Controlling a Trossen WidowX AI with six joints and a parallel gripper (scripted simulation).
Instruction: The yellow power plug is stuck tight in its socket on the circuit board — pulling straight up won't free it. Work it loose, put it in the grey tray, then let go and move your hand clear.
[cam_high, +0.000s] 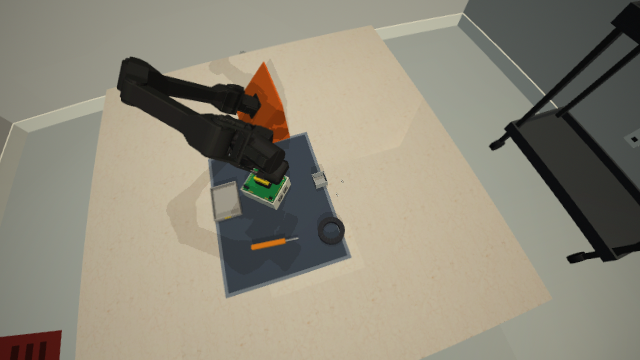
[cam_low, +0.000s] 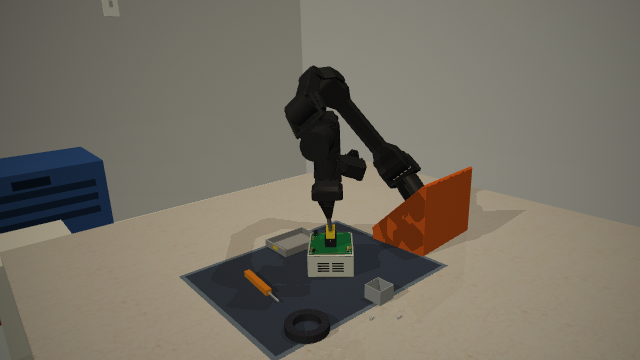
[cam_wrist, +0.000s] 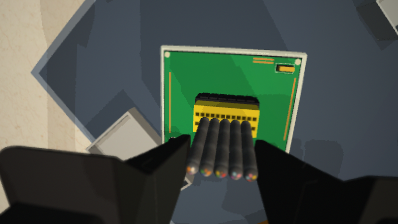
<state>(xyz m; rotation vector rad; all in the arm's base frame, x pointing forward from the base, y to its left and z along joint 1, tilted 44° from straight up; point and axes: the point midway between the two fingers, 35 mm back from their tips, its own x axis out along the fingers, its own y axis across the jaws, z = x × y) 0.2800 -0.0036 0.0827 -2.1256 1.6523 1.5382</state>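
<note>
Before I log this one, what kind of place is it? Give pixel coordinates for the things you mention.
Probably an electronics repair bench: a circuit board (cam_high: 261, 194) (cam_low: 345, 245) (cam_wrist: 225, 72) on a dark mat (cam_high: 245, 275) (cam_low: 240, 320) (cam_wrist: 345, 115), with an orange-handled screwdriver (cam_high: 268, 244) (cam_low: 257, 282) and a blue drawer cabinet (cam_low: 55, 200) nearby.
</note>
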